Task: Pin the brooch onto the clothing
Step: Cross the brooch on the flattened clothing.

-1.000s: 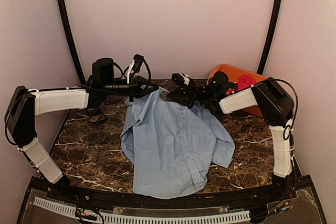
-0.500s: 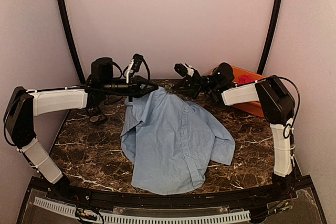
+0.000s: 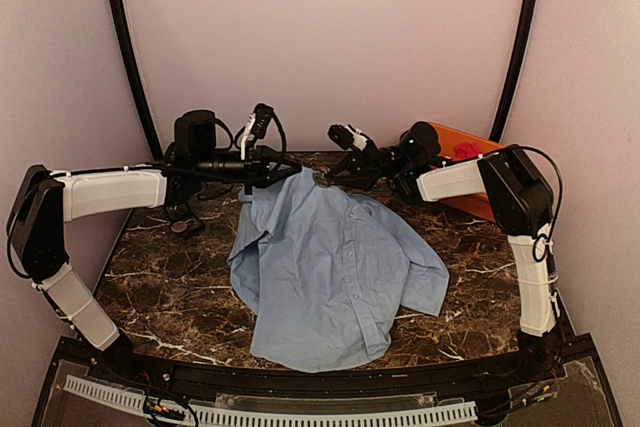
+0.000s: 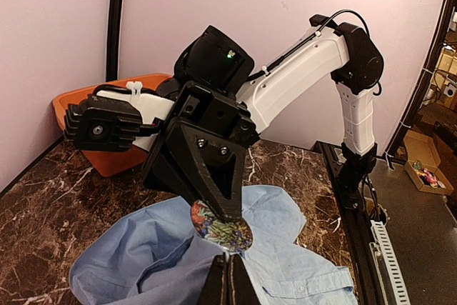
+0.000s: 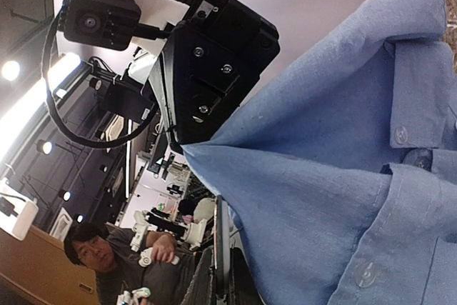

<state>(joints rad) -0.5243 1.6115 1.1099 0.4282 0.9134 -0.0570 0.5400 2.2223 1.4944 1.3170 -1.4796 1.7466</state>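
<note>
Since a second ago, my right gripper has shifted and turned slightly by the shirt's collar. It pinches the brooch, floral face showing, beside the raised fabric. My left gripper is clamped on that fabric's edge.

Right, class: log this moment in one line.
left fingers: shut on lifted shirt edge | right fingers: shut on brooch beside it

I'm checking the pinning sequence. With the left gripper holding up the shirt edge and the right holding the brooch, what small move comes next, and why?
Probably ease the right gripper forward so the brooch meets the shirt fabric that the left gripper holds raised; the brooch sits close to that cloth, apparently not yet pinned.
</note>
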